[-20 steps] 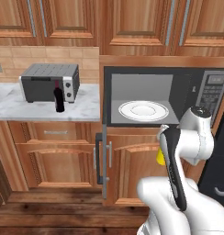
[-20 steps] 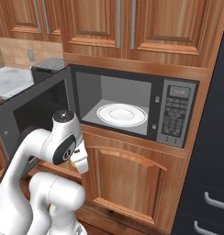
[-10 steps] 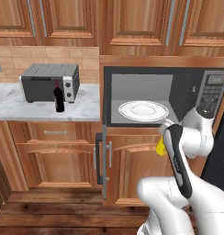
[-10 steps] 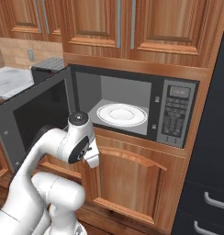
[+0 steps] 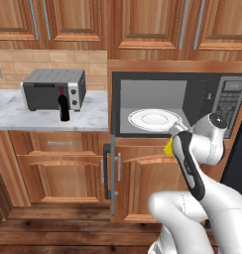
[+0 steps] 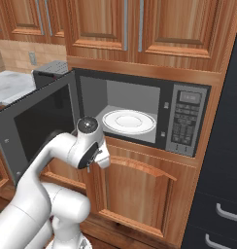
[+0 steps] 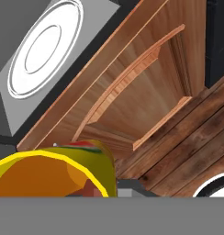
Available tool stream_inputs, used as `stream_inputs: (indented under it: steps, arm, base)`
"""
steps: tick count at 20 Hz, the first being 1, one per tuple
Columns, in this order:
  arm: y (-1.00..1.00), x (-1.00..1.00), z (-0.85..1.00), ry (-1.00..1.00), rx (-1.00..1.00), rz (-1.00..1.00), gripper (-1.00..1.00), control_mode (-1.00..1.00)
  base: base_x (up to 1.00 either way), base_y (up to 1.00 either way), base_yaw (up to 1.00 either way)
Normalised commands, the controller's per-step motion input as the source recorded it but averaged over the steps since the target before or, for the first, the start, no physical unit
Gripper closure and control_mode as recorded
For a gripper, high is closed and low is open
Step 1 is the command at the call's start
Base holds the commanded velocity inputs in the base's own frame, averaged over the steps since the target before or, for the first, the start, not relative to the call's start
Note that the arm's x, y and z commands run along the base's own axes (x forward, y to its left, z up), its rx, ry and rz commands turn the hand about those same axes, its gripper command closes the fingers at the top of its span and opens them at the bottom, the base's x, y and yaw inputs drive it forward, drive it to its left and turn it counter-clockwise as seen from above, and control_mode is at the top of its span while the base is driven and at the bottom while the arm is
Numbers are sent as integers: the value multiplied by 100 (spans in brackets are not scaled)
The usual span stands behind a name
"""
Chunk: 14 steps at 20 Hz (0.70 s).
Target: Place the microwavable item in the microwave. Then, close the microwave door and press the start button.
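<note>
Jaws: together and clamped on the yellow mug (image 7: 54, 172), judged from the mug sitting hard against the hand in the hand view, its rim and hollow nearest the lens; the finger tips themselves are hidden behind it. In the left base view a sliver of yellow shows at the gripper (image 5: 170, 144), just in front of the microwave (image 6: 140, 116) and below its opening, against the top of the wooden cabinet door (image 7: 132, 92) beneath.

Surroundings: the microwave door (image 6: 35, 124) stands swung out to the left, window dark. The white round plate (image 5: 153, 119) lies bare inside the cavity, up and slightly to the far left of the mug. The keypad panel (image 6: 185, 119) is on the right. On the counter well to the left stand the toaster oven (image 5: 53, 88) and the wine bottle (image 5: 64, 104), both apart from the work.

Step in hand: carrying the mug into the cavity. Assessment: the mug sits lower than the cavity floor, so it should be raised clear of the lower frame before going in. Keep it upright, enter through the middle of the opening, away from the open door and the keypad side, and set it on the plate before releasing. Door closing and start button remain outstanding.
</note>
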Motion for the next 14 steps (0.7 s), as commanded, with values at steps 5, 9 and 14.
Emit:
stream_inputs:
  steps: [5, 9, 14]
  arm:
    - [-8, 38, 28, -8, 0, -5, 100, -100]
    - [0, 44, 40, -1, 0, -9, 100, -100]
    - [-4, 38, 38, 0, 0, -7, 100, -100]
  base:
    - [0, 0, 0]
    - [0, 0, 0]
    - [0, 0, 0]
